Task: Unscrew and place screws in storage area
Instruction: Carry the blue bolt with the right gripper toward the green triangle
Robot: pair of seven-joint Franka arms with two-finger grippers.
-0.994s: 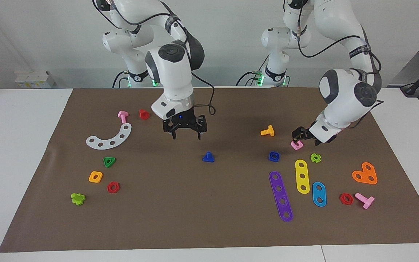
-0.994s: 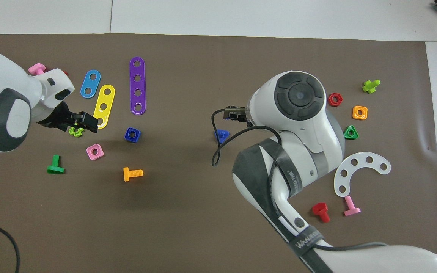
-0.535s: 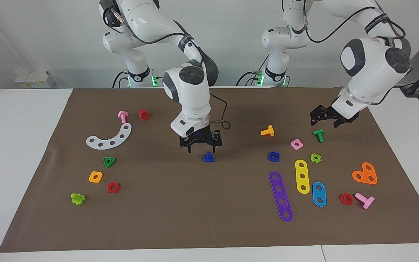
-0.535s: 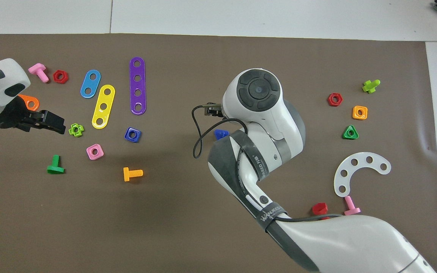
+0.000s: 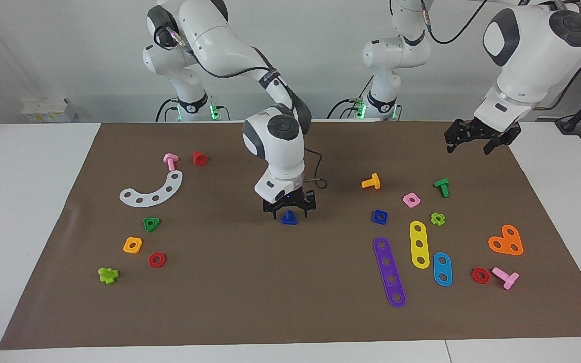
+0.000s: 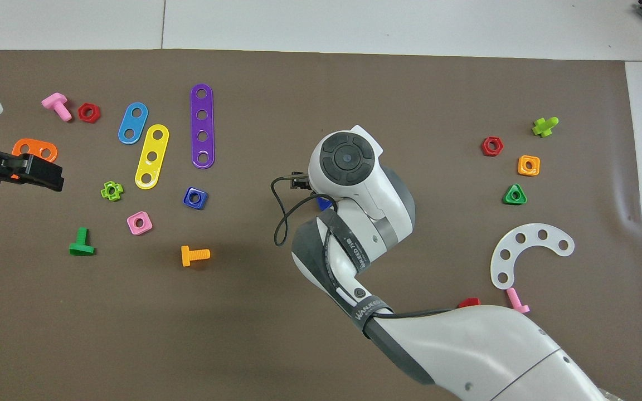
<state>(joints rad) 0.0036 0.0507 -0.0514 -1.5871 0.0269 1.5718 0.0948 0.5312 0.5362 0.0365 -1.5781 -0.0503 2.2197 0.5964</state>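
The dark-blue screw [image 5: 288, 218] with a triangular head stands on the brown mat [image 5: 250, 297] near the middle. My right gripper [image 5: 289, 210] is low over it, open, with one finger on each side of the screw. In the overhead view the right wrist covers the gripper and only a corner of the screw [image 6: 324, 204] shows. My left gripper [image 5: 477, 140] is open and empty, raised in the air over the left arm's end of the mat; it also shows in the overhead view [image 6: 34, 174].
A dark-blue square nut [image 5: 380, 217], pink nut [image 5: 411, 200], orange bolt [image 5: 371, 182], green bolt [image 5: 442, 187] and coloured strips [image 5: 389, 272] lie toward the left arm's end. A white curved plate [image 5: 152, 191] and several nuts lie toward the right arm's end.
My right gripper has come down and sideways over the blue screw until its fingers straddle it. My left gripper has left the pink nut, risen and moved sideways, away from the right arm.
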